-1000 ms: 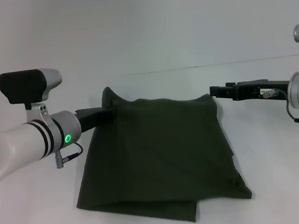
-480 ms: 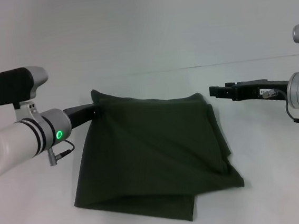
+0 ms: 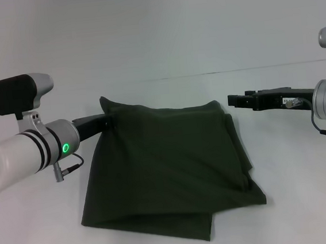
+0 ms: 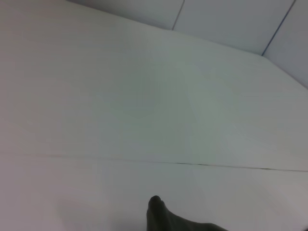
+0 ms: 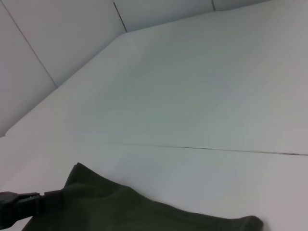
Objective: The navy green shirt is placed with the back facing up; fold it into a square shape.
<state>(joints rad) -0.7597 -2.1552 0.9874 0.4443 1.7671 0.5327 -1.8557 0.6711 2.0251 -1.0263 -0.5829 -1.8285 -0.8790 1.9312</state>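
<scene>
This looks like a robot test room or lab, not a home. The table (image 3: 298, 201) is plain white, with only a dark green shirt (image 3: 167, 167) on it. Behind the table stands a white wall (image 4: 231, 24) made of flat panels, with thin dark seams between them. Two white robot arms with light rings, one green and one blue, reach in from both sides. No furniture or household things can be seen anywhere.
</scene>
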